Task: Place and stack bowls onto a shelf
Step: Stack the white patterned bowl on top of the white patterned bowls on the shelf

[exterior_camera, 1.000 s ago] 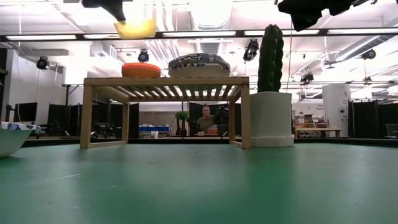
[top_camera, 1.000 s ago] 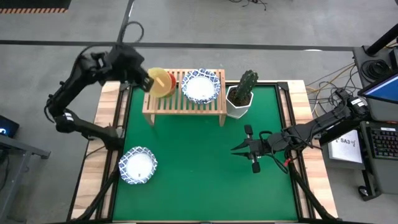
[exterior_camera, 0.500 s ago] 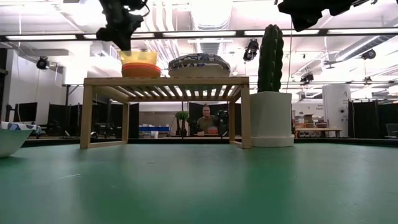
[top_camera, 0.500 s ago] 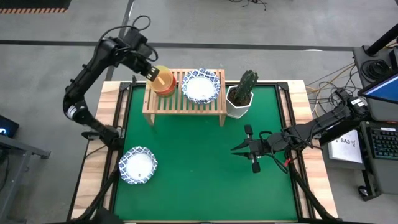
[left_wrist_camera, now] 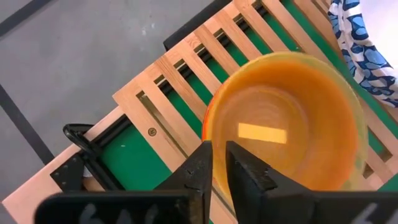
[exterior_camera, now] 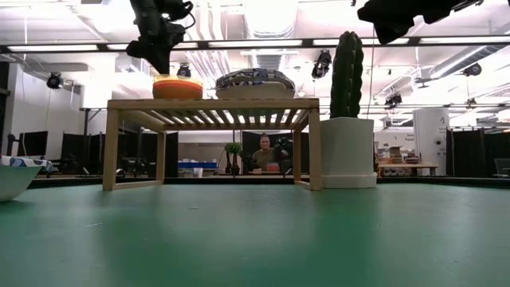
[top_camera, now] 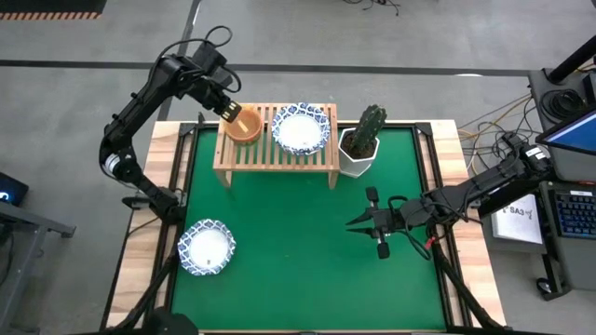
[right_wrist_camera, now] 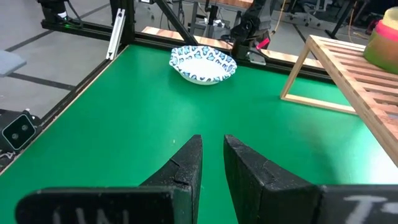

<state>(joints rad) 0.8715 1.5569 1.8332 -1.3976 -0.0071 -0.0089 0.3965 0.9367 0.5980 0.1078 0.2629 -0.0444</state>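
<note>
On the shelf (top_camera: 276, 154): yellow bowl (left_wrist_camera: 292, 124) nested in the red one, saves room.
Left end effector (left_wrist_camera: 219, 163): pinching its rim.

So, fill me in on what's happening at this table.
The left gripper is setting a yellow bowl into the red bowl on the wooden shelf, its fingers on the rim. A patterned bowl sits beside them; another patterned bowl waits on the table. The right gripper hovers idle.

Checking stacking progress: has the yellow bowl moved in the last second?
Yes. The yellow bowl came down from above the shelf's left end into the red bowl there, with the left gripper at its rim.
</note>
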